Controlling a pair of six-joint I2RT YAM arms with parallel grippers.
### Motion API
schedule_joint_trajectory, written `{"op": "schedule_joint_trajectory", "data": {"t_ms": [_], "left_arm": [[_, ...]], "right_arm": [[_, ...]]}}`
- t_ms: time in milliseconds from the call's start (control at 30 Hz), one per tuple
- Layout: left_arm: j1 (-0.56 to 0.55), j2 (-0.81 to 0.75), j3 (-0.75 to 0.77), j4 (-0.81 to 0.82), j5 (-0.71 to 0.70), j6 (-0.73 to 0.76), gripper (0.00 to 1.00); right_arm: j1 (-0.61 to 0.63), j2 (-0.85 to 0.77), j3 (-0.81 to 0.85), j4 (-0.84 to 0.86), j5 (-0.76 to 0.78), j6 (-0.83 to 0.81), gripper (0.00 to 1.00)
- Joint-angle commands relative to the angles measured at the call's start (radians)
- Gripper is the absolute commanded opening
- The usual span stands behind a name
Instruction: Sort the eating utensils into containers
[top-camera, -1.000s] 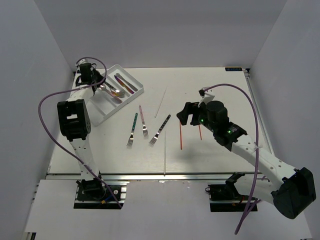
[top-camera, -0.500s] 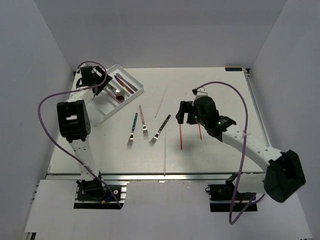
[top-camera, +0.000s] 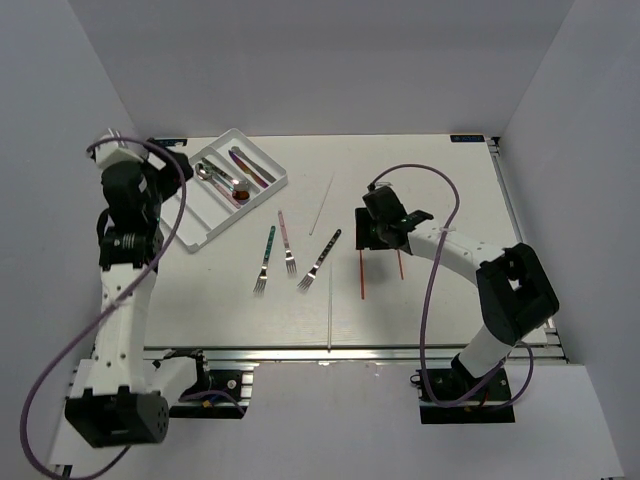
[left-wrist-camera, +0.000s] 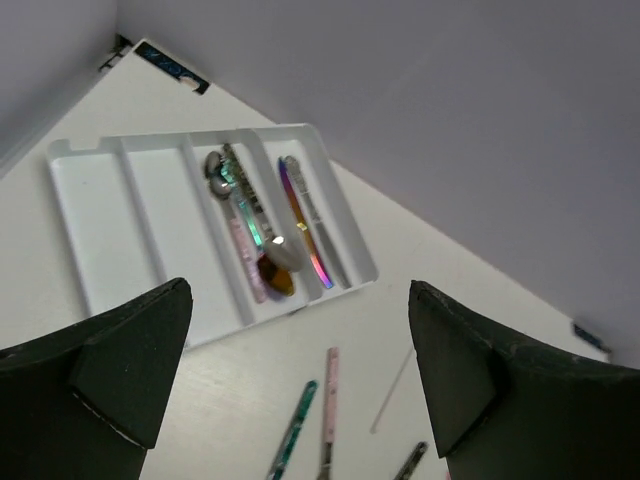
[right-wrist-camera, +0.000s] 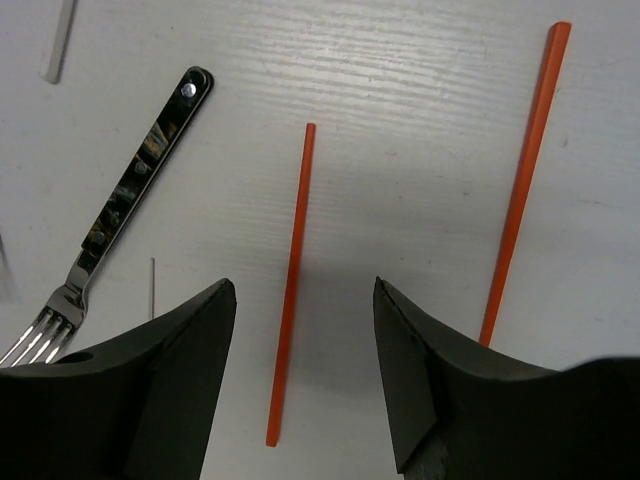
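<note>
The white tray (top-camera: 192, 218) stands at the back left, with spoons and iridescent cutlery (top-camera: 232, 178) in its right-hand containers (left-wrist-camera: 135, 225). My left gripper (left-wrist-camera: 300, 300) hangs open and empty, high above the table near the tray. On the table lie three forks with green (top-camera: 266, 256), pink (top-camera: 285, 238) and black (top-camera: 322, 256) handles. Two thin white sticks (top-camera: 321, 204) and two red sticks (top-camera: 361, 272) (top-camera: 401, 263) lie there too. My right gripper (right-wrist-camera: 305, 300) is open, low over the left red stick (right-wrist-camera: 298, 230), which lies between its jaws untouched.
The second red stick (right-wrist-camera: 520, 190) lies just right of the right gripper's jaws and the black-handled fork (right-wrist-camera: 130, 210) just left. The left arm (top-camera: 128, 215) stands beside the tray's left edge. White walls close in the table on three sides.
The left gripper opened over the tray, then the arm drew back left and up. The right gripper came down over the left red stick and its jaws have narrowed.
</note>
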Motion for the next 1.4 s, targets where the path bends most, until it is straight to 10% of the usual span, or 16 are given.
{"op": "schedule_joint_trajectory", "data": {"t_ms": [0, 133, 267, 500, 933, 1367], "left_arm": [[-0.003, -0.039, -0.168, -0.157, 0.012, 0.145, 0.98], [-0.023, -0.215, -0.404, -0.069, 0.020, 0.167, 0.98], [-0.123, -0.267, -0.417, -0.038, 0.103, 0.196, 0.98], [-0.431, 0.094, -0.174, -0.145, -0.075, 0.141, 0.98], [-0.440, 0.530, -0.087, -0.027, 0.047, 0.081, 0.89], [-0.440, 0.685, -0.148, -0.019, -0.020, 0.061, 0.55]], "right_arm": [[0.031, -0.005, 0.001, 0.004, -0.008, 0.033, 0.62], [0.074, 0.023, 0.010, 0.008, 0.039, 0.083, 0.63], [0.131, 0.018, 0.036, -0.004, 0.203, 0.152, 0.89], [0.027, -0.126, -0.082, 0.077, 0.116, 0.163, 0.89], [0.010, -0.227, -0.151, 0.063, 0.035, -0.006, 0.89], [0.010, -0.230, -0.182, 0.117, -0.037, -0.029, 0.89]]}}
